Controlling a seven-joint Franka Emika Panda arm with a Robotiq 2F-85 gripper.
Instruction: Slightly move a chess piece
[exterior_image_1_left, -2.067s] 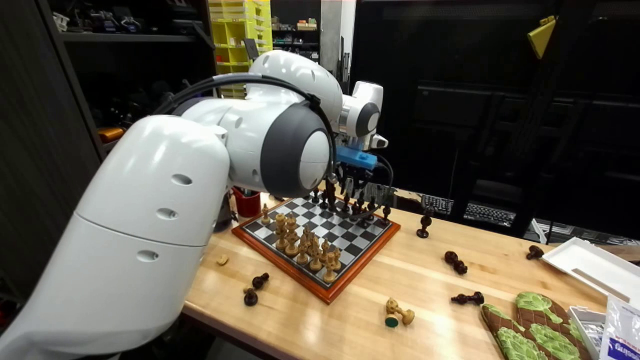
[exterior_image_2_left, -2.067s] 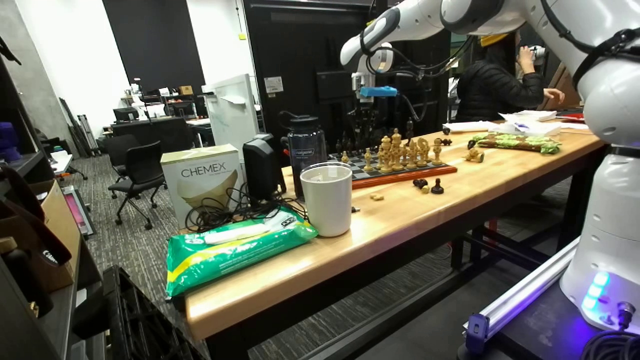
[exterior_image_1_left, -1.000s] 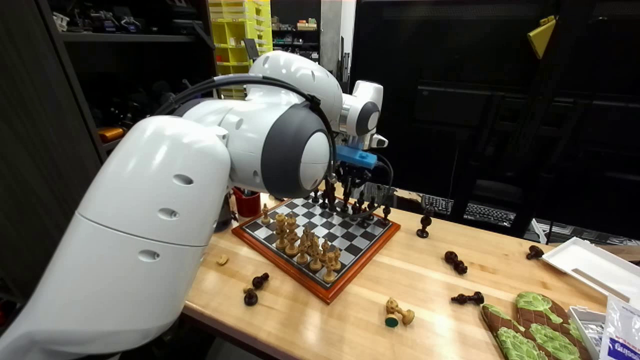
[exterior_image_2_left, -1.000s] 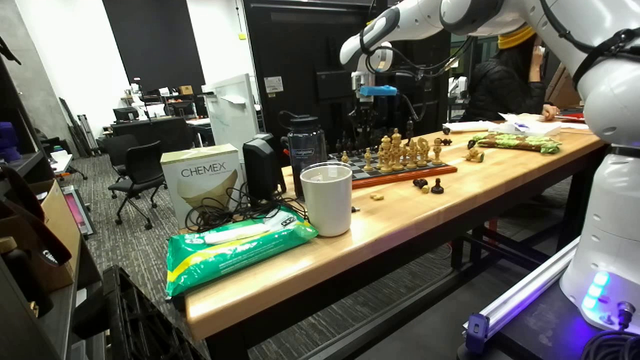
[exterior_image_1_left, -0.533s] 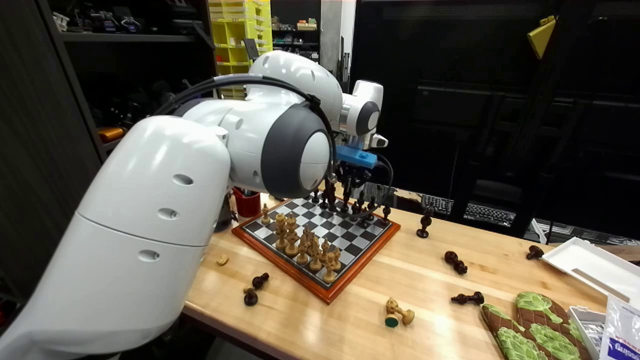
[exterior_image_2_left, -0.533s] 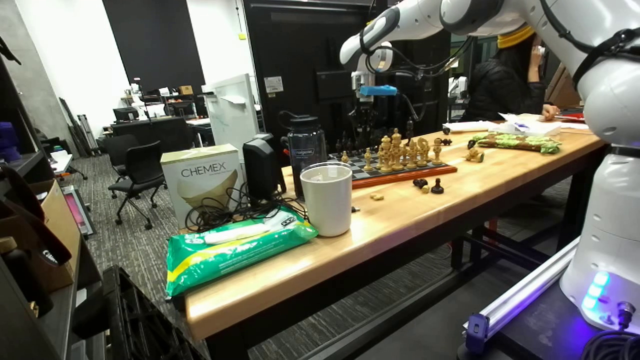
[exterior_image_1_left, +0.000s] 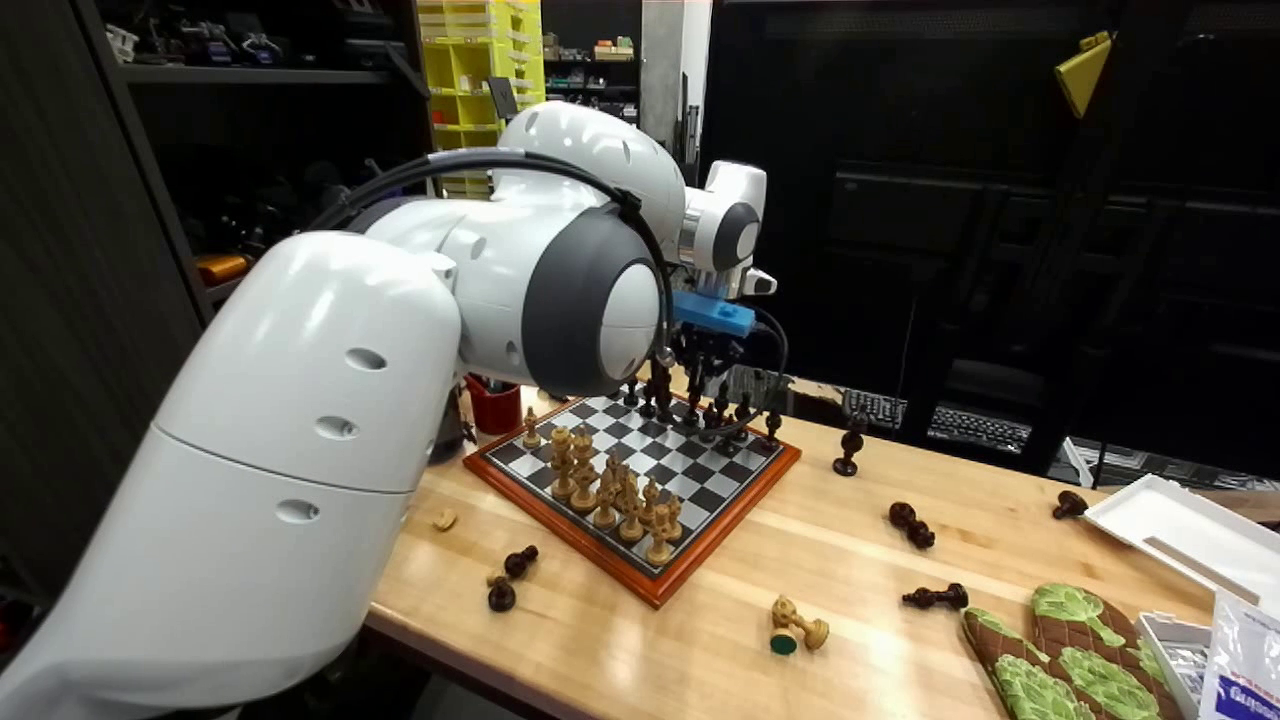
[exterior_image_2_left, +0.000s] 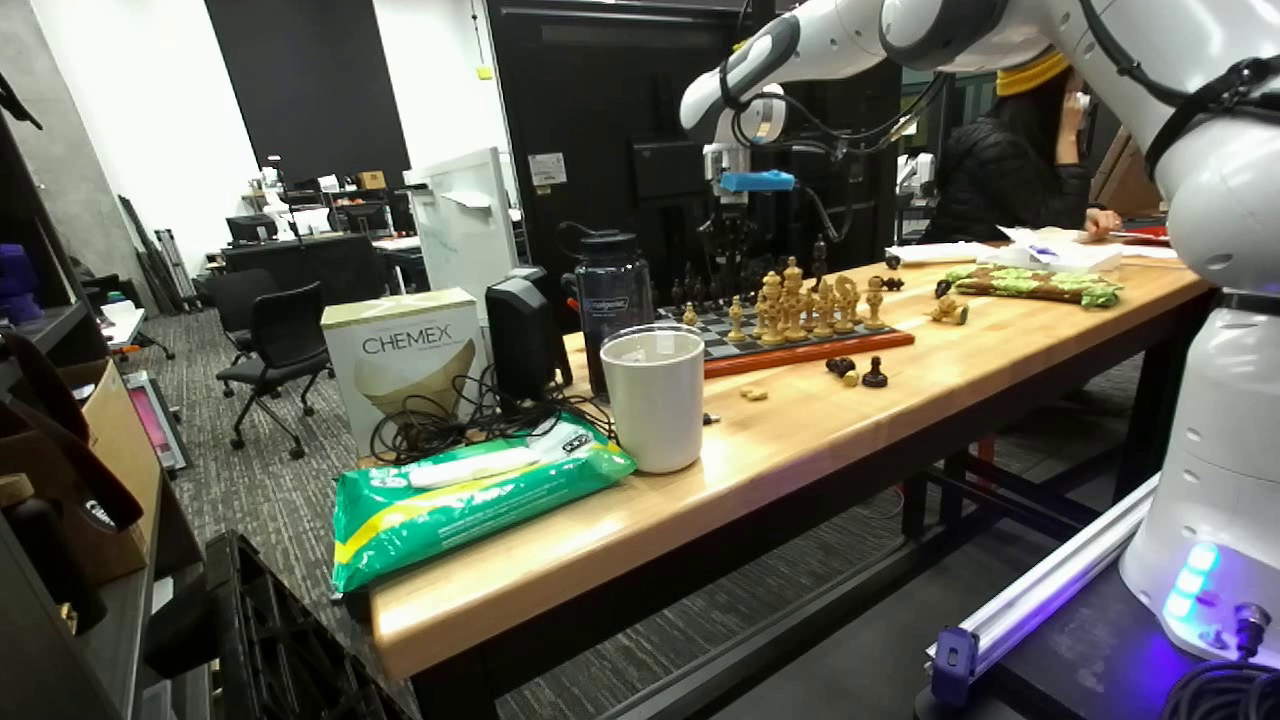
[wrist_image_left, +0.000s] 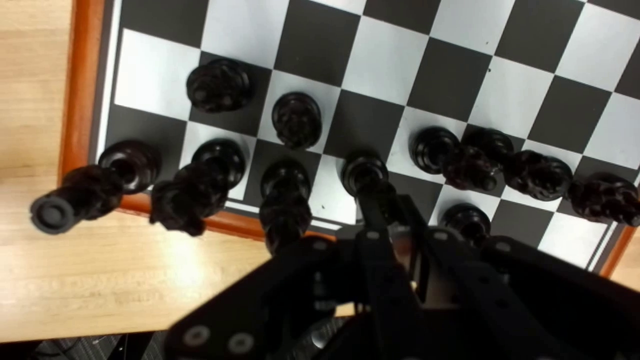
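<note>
The arm (exterior_image_1_left: 370, 300) is arching high over the table (exterior_image_1_left: 720, 640), its gripper (wrist_image_left: 389, 206) pointing down
The gripper is clamping a dark chess piece (wrist_image_left: 368, 179) among other dark pieces (wrist_image_left: 297, 120) near an edge of the chessboard (wrist_image_left: 380, 65).

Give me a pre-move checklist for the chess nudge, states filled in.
1. Gripper closed on the dark piece: ok; it pinches the upper part in the wrist view.
2. Dark piece lifted off the board: no; its base still stands on the board.
3. Side clearance: not ok; the left neighbour and right neighbour, as the wrist view shows them, stand close, so a sideways nudge might bump one.
4. Cable clear of the pieces: cannot tell; it overlaps dark ones in an exterior view.
5. Light pieces on the board away from the gripper: ok; they stand along the opposite side.
</note>
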